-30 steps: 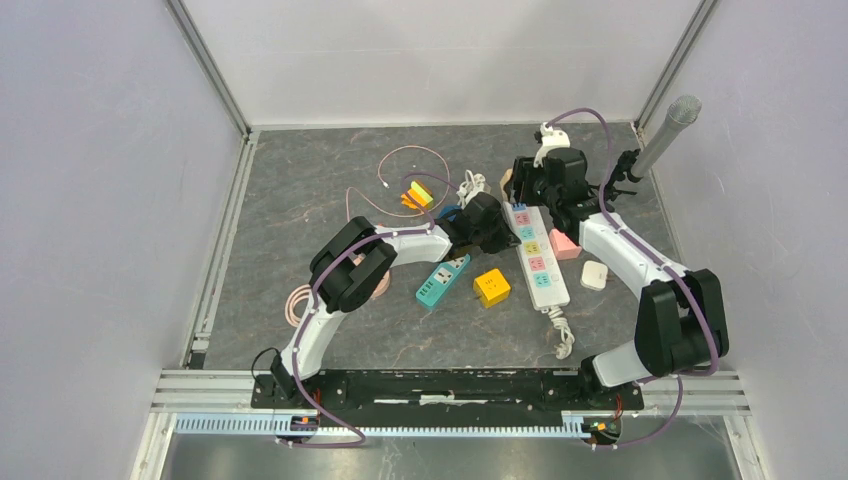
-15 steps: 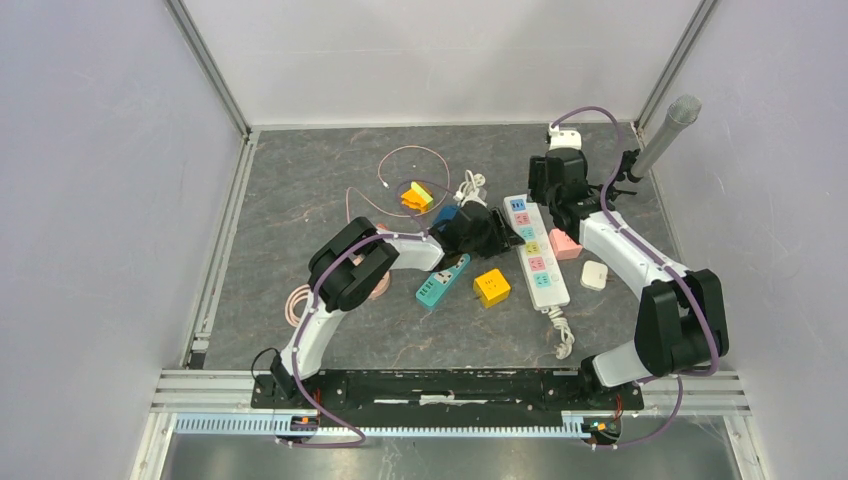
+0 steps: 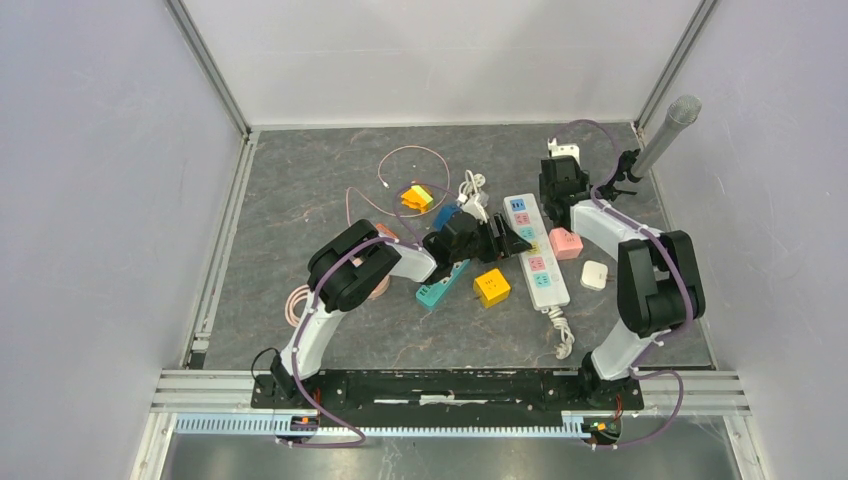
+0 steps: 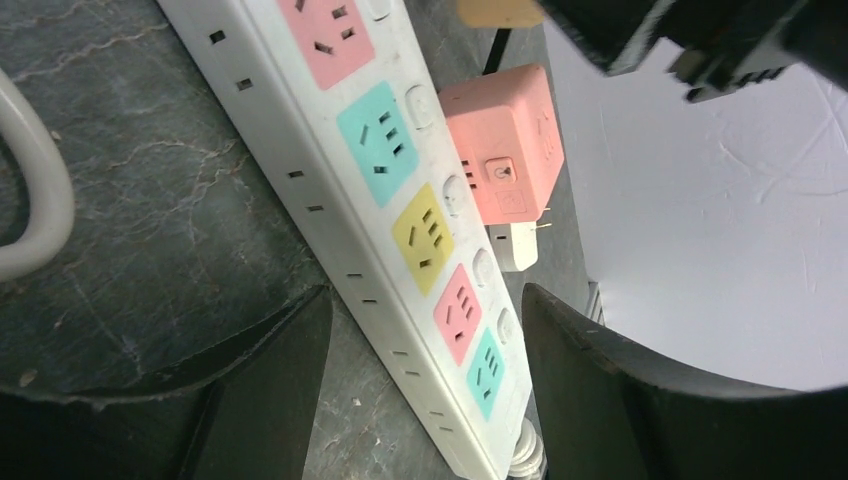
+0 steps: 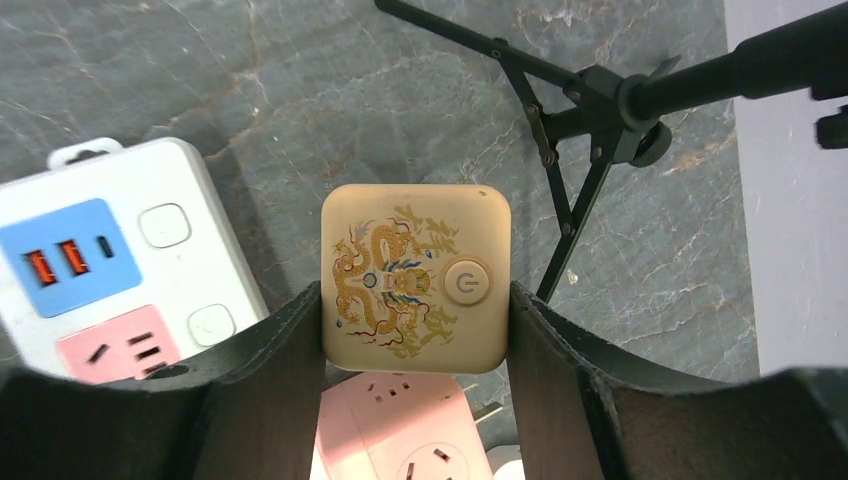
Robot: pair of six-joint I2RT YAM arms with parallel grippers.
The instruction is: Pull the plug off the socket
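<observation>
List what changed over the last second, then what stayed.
The right gripper carried the tan plug rightward, away from the far end of the power strip, its arm folding back. The left gripper slid toward the strip and opened at its left edge. The strip and the yellow cube stayed put.

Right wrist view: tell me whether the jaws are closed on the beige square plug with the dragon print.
Yes, each jaw sits flush against a side of the beige square dragon-print plug, no gap showing.
</observation>
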